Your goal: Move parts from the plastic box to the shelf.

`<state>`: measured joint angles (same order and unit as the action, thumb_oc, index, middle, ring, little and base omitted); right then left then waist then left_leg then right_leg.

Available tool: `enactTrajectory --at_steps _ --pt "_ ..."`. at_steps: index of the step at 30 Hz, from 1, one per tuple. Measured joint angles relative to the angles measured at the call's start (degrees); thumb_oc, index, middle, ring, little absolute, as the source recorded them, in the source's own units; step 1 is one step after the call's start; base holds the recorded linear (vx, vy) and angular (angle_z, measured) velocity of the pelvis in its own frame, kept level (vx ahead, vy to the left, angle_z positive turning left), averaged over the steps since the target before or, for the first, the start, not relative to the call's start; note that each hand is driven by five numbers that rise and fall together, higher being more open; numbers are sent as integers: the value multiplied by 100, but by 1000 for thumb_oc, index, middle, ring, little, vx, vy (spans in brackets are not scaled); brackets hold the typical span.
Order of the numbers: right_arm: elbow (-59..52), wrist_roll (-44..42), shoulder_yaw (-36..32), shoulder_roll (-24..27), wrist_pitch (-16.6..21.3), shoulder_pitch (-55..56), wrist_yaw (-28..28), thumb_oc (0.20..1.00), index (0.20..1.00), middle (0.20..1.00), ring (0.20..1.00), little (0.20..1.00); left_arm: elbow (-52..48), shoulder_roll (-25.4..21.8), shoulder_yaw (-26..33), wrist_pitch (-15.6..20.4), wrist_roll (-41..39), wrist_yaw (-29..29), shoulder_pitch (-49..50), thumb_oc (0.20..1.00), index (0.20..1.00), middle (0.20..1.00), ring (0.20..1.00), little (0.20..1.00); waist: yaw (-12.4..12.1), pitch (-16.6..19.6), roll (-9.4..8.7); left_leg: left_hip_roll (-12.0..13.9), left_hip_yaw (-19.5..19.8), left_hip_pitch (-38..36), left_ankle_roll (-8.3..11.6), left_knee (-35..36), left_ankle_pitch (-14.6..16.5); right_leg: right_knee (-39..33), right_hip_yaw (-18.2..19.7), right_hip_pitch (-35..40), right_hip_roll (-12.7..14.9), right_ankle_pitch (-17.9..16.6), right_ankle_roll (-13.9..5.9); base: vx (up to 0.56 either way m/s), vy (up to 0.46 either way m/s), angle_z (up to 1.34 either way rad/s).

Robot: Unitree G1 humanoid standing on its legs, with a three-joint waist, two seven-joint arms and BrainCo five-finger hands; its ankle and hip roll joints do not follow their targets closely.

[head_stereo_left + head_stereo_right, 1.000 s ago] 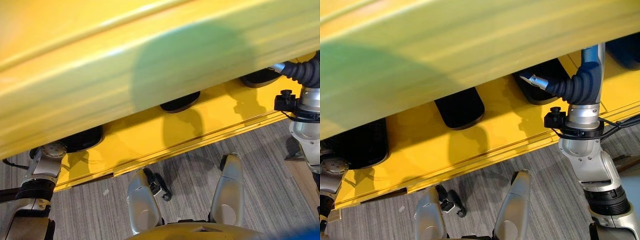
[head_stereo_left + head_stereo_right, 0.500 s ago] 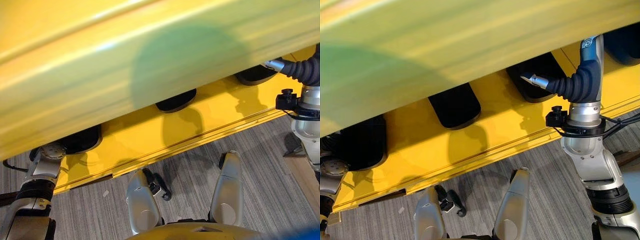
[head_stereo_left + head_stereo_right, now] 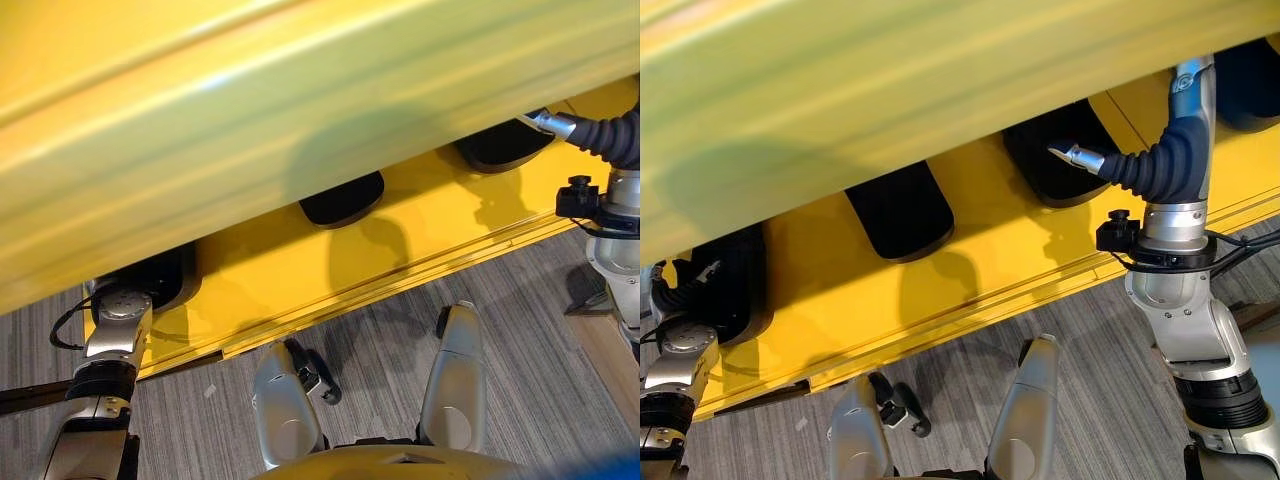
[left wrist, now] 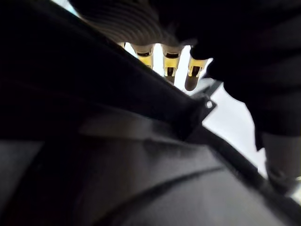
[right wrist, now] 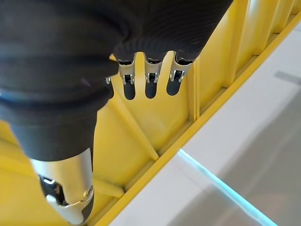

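Note:
Three black parts lie in a row on the yellow shelf board (image 3: 420,240): a left one (image 3: 735,285), a middle one (image 3: 900,212) and a right one (image 3: 1050,160). My left hand (image 3: 680,288) reaches in under the upper shelf beside the left part. In the left wrist view its fingers (image 4: 169,63) lie stretched past the edge of a black part (image 4: 141,155) close below the palm. My right hand (image 3: 1080,158) hovers over the right part. In the right wrist view its fingers (image 5: 146,80) are relaxed and empty against the yellow ribbed shelf (image 5: 141,122).
The upper yellow shelf edge (image 3: 300,120) hangs close overhead and hides the back of the board. Another dark part (image 3: 1250,90) lies at the far right. Grey carpet (image 3: 380,340) runs in front of the shelf, with a wooden surface (image 3: 610,370) at the right.
The view has shifted, so the parts sit further left. My left arm has moved in toward the left black part. My right hand has stayed over the right part.

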<state>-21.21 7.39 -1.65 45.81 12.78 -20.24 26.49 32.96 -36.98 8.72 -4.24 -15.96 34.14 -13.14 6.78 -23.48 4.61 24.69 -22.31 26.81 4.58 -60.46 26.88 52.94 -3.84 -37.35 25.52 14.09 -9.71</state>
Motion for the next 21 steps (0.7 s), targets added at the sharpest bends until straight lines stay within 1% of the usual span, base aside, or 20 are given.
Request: enactTrajectory --at_steps 3,9,11,14,15,21 --pt "0 57 -1 -20 -11 10 12 1000 1000 1000 1000 1000 -65 78 96 0 -195 234 -6 1000 1000 1000 1000 1000 -17 3 -35 38 35 -18 51 60 -54 7 -46 31 -61 17 20 20 -68 0" --pt "-1 71 0 -80 -67 47 14 1000 1000 1000 1000 1000 -385 84 180 -2 -343 333 -57 1000 1000 1000 1000 1000 -23 19 -107 38 78 -137 98 223 -149 -90 -166 210 -82 27 43 10 -40 3" --pt "-1 71 2 -90 -68 49 17 1000 1000 1000 1000 1000 -433 87 199 -6 -506 461 -61 1000 1000 1000 1000 1000 -31 18 -111 41 72 -178 111 259 -161 -106 -175 245 -95 32 51 8 -23 -1" --pt "-1 72 2 -210 -71 56 19 1000 1000 1000 1000 1000 -445 112 216 -9 -599 497 -61 1000 1000 1000 1000 1000 -32 21 -120 44 71 -185 129 300 -183 -128 -193 258 -110 30 53 11 -52 0" --pt "-1 73 7 -303 -73 94 23 1000 1000 1000 1000 1000 -484 229 289 -7 -601 500 -66 1000 1000 1000 1000 1000 -48 24 -125 43 71 -200 133 334 -198 -151 -210 282 -116 29 54 7 -42 1" --pt "-1 76 15 -317 -114 270 45 1000 1000 1000 1000 1000 -792 595 301 -4 -781 495 26 1000 1000 1000 1000 1000 -134 23 -127 44 94 -218 135 381 -206 -205 -269 353 -117 29 55 -2 -38 2"
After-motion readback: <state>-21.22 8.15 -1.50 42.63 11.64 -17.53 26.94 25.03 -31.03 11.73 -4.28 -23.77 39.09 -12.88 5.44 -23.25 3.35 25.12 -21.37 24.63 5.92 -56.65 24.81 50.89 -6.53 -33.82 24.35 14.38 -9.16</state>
